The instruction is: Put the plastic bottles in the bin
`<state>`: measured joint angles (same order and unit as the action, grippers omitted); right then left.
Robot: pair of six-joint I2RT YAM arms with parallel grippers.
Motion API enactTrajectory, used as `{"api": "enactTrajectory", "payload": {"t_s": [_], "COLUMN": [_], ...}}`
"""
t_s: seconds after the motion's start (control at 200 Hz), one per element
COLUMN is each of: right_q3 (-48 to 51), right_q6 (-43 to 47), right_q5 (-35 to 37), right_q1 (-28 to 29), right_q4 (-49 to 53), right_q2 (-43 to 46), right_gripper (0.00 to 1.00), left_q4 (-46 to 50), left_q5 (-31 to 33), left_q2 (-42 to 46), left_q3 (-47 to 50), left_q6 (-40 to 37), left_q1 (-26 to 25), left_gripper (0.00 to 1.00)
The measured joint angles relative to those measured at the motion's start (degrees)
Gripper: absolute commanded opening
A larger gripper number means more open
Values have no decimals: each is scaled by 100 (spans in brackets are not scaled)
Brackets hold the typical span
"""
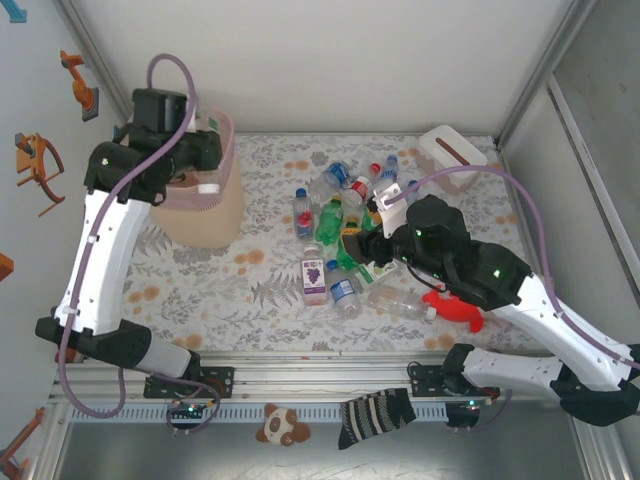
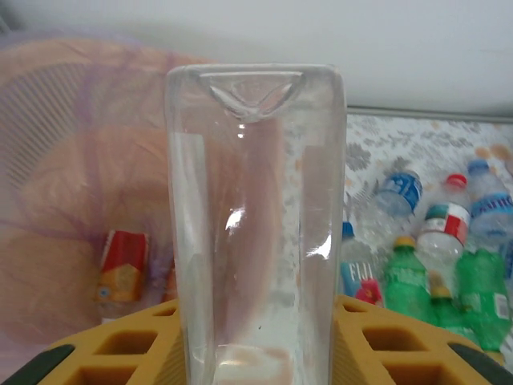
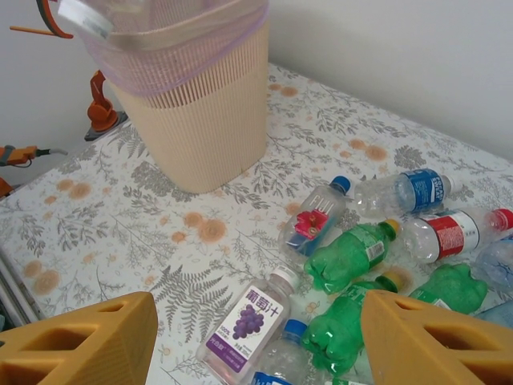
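Note:
My left gripper [image 1: 200, 172] hangs over the bin [image 1: 215, 215], shut on a clear square-sided plastic bottle [image 2: 255, 216] that stands up between its yellow fingers [image 2: 120, 341]. Behind it is the bin's pink liner [image 2: 64, 104], with a red-labelled bottle [image 2: 122, 265] lying inside. My right gripper [image 3: 256, 337] is open above the pile of bottles [image 1: 345, 215], nothing between its fingers. Below it lie a purple grape-label bottle [image 3: 248, 321], a clear blue-capped bottle with a red flower [image 3: 314, 220] and green bottles [image 3: 349, 257]. The cream bin [image 3: 200, 120] stands at the back left.
A red toy [image 1: 455, 305] lies right of the pile by my right arm. A white box [image 1: 450, 152] sits at the back right corner. Orange figures [image 1: 78, 80] hang on the left wall. A panda toy [image 1: 283, 425] and a striped sock [image 1: 375, 415] lie on the near rail.

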<state>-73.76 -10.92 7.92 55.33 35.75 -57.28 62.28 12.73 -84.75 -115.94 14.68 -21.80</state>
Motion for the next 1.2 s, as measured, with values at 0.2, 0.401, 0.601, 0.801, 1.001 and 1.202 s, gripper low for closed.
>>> {"api": "enactTrajectory", "payload": {"t_s": [0.2, 0.401, 0.601, 0.801, 1.001, 1.202], "right_q3": [-42, -48, -48, -48, -42, -42], "right_q6": [2, 0, -2, -4, -4, -7], "right_q5": [-39, -37, -35, -33, -13, -15], "right_q1": [0, 0, 0, 0, 0, 0], "right_q4": [-20, -20, -22, -22, -22, -22], "right_q2": [-44, -39, 33, 81, 105, 105], "right_gripper": [67, 67, 66, 66, 67, 66], "left_q4": [39, 39, 52, 125, 140, -184], "left_q5": [-575, -1523, -2063, -2413, -2479, -2673], "left_q2": [-555, -1016, -1322, -1519, -1674, -1823], "left_q3": [-839, -885, -739, -275, 455, 938], "left_q6": [-557, -1226, -1650, -1860, -1923, -1740], "left_q1": [686, 1314, 1718, 1788, 1788, 1788], "left_gripper": [39, 38, 37, 37, 37, 37]}}
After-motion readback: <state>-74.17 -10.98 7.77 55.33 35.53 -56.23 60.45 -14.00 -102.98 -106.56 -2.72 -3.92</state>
